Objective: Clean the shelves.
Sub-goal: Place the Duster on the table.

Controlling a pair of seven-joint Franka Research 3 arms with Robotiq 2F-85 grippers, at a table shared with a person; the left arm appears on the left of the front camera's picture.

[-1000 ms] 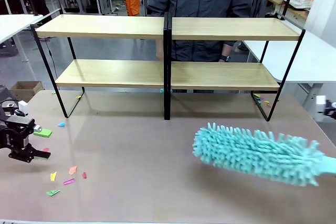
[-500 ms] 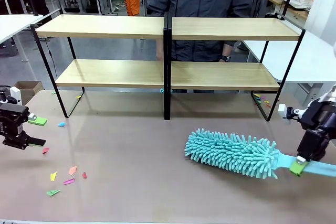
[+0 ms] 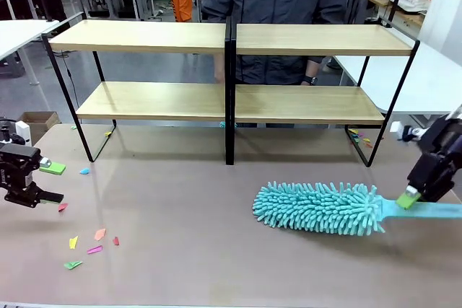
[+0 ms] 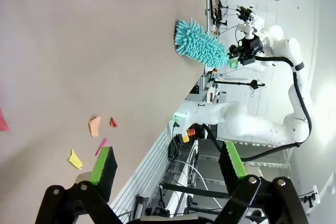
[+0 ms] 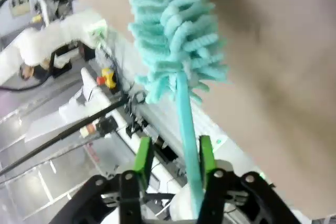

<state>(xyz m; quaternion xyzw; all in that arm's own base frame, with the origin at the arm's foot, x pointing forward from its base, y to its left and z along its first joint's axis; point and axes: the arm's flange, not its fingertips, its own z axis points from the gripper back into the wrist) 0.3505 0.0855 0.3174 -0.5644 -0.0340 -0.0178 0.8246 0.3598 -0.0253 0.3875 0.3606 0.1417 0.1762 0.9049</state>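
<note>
The shelves (image 3: 229, 101), two joined black-framed racks with light-wood boards, stand across the far half of the brown table, and their boards are bare. A teal fluffy duster (image 3: 317, 209) slants down to the table in front of the right rack. Its flat handle (image 5: 186, 124) runs between the fingers of my right gripper (image 3: 409, 198) (image 5: 174, 156). The handle lies against one green pad, with a gap to the other. My left gripper (image 3: 45, 180) (image 4: 168, 163) hangs open and empty over the table's left edge, far from the duster (image 4: 202, 44).
Small coloured paper scraps (image 3: 92, 239) (image 4: 94, 126) lie on the table at front left, and more scraps (image 3: 359, 137) sit by the right rack's foot. A person in a dark jacket (image 3: 278, 5) stands behind the shelves. White tables (image 3: 426, 77) flank the scene.
The duster came in from the right, then came down with its head at the table and its handle still up off it. My right gripper moved down along its handle. The left gripper stayed at the left edge.
</note>
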